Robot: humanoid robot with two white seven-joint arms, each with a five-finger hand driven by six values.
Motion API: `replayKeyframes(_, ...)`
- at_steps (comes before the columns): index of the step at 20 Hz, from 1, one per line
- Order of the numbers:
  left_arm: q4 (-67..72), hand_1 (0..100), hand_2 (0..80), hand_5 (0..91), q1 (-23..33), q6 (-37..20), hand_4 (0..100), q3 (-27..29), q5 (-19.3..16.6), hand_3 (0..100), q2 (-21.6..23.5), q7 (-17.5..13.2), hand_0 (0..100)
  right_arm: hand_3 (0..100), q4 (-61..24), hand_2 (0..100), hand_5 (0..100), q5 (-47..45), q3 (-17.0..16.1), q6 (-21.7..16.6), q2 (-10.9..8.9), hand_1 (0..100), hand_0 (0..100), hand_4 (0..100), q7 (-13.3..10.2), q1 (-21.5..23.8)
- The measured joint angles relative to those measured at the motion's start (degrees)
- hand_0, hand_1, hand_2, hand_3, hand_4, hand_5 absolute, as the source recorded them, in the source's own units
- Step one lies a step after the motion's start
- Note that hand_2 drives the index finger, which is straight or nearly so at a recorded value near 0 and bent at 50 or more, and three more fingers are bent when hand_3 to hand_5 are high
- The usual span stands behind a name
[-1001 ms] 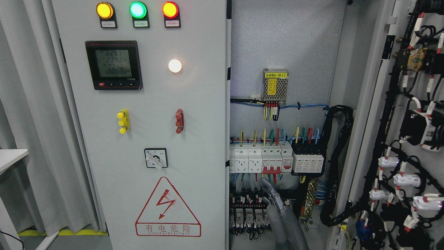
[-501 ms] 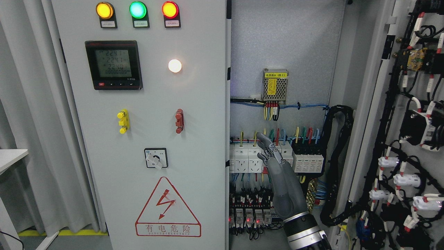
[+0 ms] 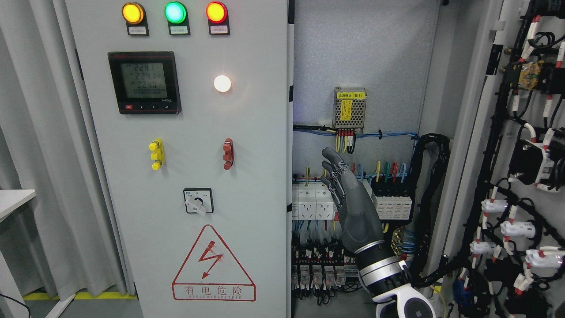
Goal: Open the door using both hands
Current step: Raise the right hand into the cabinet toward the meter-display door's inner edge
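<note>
The cabinet's left door (image 3: 185, 185) is a grey panel, shut, carrying lamps, a meter and a rotary switch (image 3: 198, 201). The right door (image 3: 521, 145) stands swung open at the far right, its wired inner side facing me. My right hand (image 3: 332, 170) reaches up from the bottom edge inside the open bay. Its fingers are stretched out and hold nothing. It hovers in front of the row of white breakers (image 3: 315, 202), just right of the left door's free edge (image 3: 289, 176). The left arm does not show.
Inside the bay are a metal power supply (image 3: 350, 107), terminal blocks (image 3: 393, 201) and a thick black cable bundle (image 3: 430, 212). Grey curtain (image 3: 39, 154) and a white table corner (image 3: 13, 198) lie left of the cabinet.
My right hand has risen from the bottom of the bay to the height of the breakers, fingers staying extended. The doors have not moved.
</note>
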Motion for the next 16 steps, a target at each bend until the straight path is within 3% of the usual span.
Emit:
replayKeyframes(11,0.03,0,2.7,0.0,-0.02,0.03,3,0.00,-0.09,3,-0.01,-0.16,29,0,7.04,0,0,-2.22,0.06,0.84,0.04,0,22,0,4.24,-5.60)
replayKeyframes(16,0.04,0,2.7,0.0,-0.03,0.29,3,0.00,-0.10,3,-0.01,-0.18,29,0,9.44,0,0,-5.27,0.16,1.36,0.05,0,22,0,4.91,-7.30)
